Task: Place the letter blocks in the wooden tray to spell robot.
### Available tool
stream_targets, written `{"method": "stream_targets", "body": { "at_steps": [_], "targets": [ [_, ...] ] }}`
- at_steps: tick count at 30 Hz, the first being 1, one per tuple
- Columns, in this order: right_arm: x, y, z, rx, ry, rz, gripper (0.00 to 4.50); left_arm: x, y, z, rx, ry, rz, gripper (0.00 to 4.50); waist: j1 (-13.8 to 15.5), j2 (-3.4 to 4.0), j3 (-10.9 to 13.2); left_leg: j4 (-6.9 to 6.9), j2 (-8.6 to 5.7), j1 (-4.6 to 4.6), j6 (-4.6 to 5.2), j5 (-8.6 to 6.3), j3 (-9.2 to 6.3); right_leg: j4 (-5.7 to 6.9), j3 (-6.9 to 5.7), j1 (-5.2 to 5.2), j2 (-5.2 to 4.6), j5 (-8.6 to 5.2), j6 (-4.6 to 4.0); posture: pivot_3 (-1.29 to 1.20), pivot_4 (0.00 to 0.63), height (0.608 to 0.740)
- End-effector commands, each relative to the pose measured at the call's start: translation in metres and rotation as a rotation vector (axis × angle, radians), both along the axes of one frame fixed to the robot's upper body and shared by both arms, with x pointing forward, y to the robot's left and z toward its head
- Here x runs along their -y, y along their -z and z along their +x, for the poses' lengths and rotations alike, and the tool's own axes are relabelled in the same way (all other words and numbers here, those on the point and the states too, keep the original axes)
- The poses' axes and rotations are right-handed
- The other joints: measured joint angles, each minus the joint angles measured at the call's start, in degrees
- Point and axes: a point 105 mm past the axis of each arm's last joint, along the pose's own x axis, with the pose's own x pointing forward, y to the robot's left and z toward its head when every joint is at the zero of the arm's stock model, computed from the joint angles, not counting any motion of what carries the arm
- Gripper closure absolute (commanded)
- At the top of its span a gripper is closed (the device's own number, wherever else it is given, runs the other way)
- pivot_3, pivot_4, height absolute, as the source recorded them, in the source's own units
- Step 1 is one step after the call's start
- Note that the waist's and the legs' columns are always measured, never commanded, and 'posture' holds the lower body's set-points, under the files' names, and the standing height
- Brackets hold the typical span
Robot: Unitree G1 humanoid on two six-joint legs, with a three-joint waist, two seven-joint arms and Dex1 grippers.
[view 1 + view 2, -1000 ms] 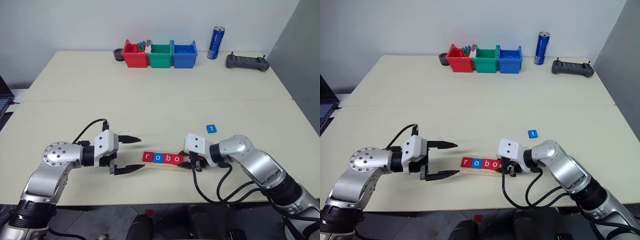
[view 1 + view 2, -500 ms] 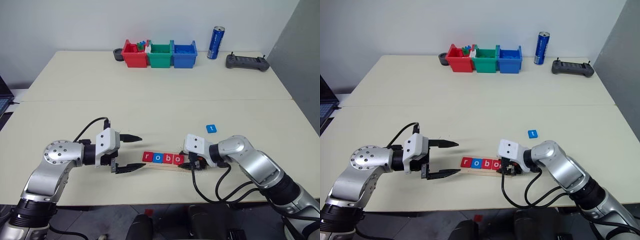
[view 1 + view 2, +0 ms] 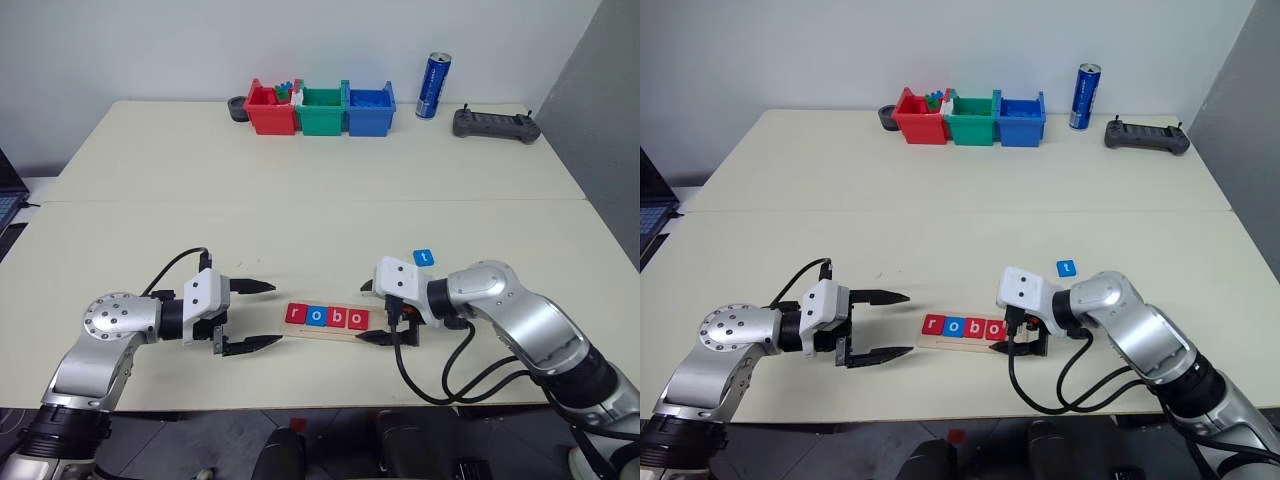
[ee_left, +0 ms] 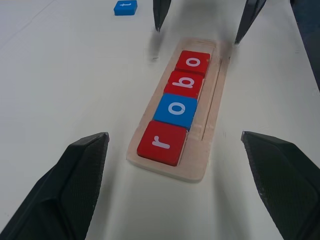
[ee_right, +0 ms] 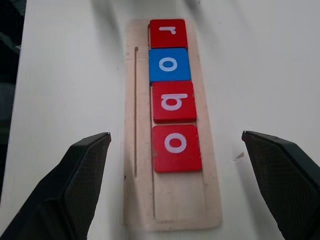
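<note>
Letter blocks (image 3: 327, 316) already fill most of the word: we count four of them lying flat in the wooden tray (image 5: 172, 210), red r, blue o, red b, red o, touching side by side and reading "robo". Past the last o the tray has bare wood, so room is left for one more. What remains, as we judge it, is the blue t block (image 3: 422, 258), which lies on the table (image 3: 320, 200) beyond the tray's right end, near it but apart. Our right gripper (image 3: 380, 318) hovers at that right end of the tray with its fingers spread wide and nothing between them. Our left gripper (image 3: 258, 315) sits just off the tray's left end, fingers also spread and empty.

Readable writing is limited to the white lowercase letters on the blocks. Far behind the tray stand red, green and blue bins (image 3: 320, 108), a blue can (image 3: 432, 86) whose print we cannot make out, and a dark controller (image 3: 494, 124).
</note>
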Motion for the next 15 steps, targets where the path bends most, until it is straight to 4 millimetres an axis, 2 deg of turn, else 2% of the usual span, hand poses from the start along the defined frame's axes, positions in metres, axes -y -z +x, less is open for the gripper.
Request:
{"method": "stream_targets", "body": {
  "at_steps": [1,7,12,15],
  "targets": [
    [0.004,-0.003,-0.001,0.058,-0.002,-0.019,0.59,-0.002,-0.005,0.000,0.030,0.007,0.009,0.00,0.0,0.00,0.0,0.00,0.00,0.00,0.00,0.00,0.00,0.01,0.00,0.00,0.00,0.00,0.00,0.00,0.150,0.740],
    [0.010,0.006,0.006,0.087,0.009,-0.070,2.69,-0.001,-0.013,0.000,0.041,0.013,0.026,0.00,-0.1,0.00,0.0,0.00,0.02,0.04,0.00,0.00,0.01,0.02,0.00,0.00,0.03,0.00,0.00,0.00,0.150,0.740],
    [0.006,0.014,0.007,0.084,-0.010,-0.093,4.47,0.007,-0.023,0.000,0.048,0.018,0.025,0.00,-0.1,0.00,0.0,0.01,0.01,0.01,0.00,0.00,0.01,0.01,0.01,0.00,0.01,0.00,0.00,0.00,0.150,0.740],
    [0.005,0.018,0.009,0.088,-0.016,-0.107,4.47,0.010,-0.025,-0.001,0.047,0.017,0.024,0.00,-0.1,0.00,0.0,0.01,0.01,0.02,0.00,0.00,0.01,0.01,0.01,0.00,0.02,0.00,0.00,0.00,0.150,0.740]
  ]
}}
